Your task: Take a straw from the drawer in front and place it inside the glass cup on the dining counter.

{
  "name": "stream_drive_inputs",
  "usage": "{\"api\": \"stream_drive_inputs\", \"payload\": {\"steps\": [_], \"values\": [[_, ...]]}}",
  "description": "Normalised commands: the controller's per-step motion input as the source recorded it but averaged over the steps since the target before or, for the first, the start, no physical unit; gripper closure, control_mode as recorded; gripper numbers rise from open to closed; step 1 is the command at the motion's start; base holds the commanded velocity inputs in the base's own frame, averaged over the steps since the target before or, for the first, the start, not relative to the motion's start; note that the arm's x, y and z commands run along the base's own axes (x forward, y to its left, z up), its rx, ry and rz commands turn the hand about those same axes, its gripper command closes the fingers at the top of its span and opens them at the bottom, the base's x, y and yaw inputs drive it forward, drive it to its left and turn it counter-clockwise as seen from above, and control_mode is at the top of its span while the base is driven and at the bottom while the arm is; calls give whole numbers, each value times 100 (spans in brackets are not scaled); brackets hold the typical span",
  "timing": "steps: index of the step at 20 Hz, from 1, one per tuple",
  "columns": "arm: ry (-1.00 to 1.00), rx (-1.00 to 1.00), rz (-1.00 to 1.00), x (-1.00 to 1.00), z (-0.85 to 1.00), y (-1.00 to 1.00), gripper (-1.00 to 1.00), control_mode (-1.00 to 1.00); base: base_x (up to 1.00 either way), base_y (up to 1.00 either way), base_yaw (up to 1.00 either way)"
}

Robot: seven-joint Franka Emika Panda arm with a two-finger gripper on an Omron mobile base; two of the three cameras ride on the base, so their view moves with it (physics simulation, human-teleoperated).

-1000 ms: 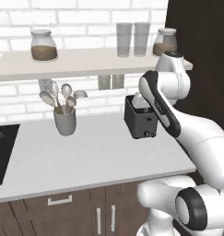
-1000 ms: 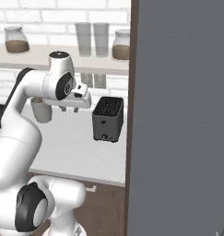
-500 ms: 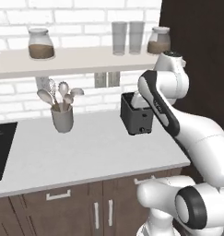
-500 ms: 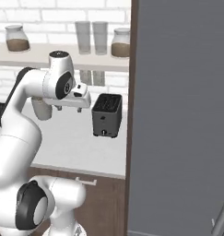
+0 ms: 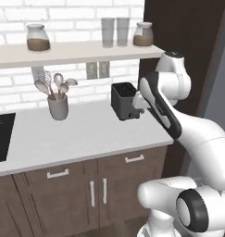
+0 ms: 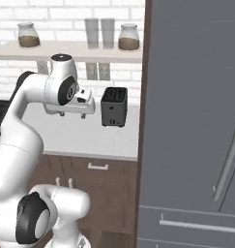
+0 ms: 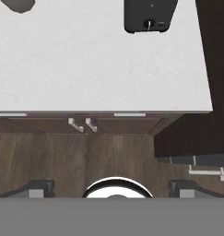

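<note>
My gripper [image 6: 73, 115] hangs over the floor in front of the narrow white worktop [image 5: 86, 134], left of the black toaster [image 6: 113, 106], pointing down. Its fingertips [image 7: 39, 186] stand wide apart in the hand view, open and holding nothing. Two shallow dark brown drawer fronts sit under the worktop, both shut: the left drawer [image 5: 57, 174] and the right drawer [image 5: 134, 159], with the right one's handle [image 7: 129, 114] below my hand. The straw is hidden. The glass cup and the dining counter are out of view.
A grey utensil pot [image 5: 58, 106] with spoons stands on the worktop, and a black hob [image 5: 0, 136] lies at its left end. The shelf [image 5: 77, 50] carries two jars and two tall clear glasses [image 5: 115, 31]. A tall grey fridge [image 6: 191, 121] walls off the right side.
The whole picture has shifted: the worktop and toaster sit higher and more of the cabinet fronts shows, so the base has moved. The arm keeps its pose.
</note>
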Motion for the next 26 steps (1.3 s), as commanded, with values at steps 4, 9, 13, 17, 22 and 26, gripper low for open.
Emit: {"api": "stream_drive_inputs", "payload": {"steps": [4,9,13,17,22,26], "values": [[0,0,0,0,0,0,-100,100,-35,51,-11],[0,0,0,0,0,0,-100,100,-18,58,-12],[0,0,0,0,0,0,-100,100,-2,53,-13],[0,0,0,0,0,0,-100,100,0,57,-14],[0,0,0,0,0,0,-100,100,0,63,-18],[0,0,0,0,0,0,-100,100,3,60,-25]]}}
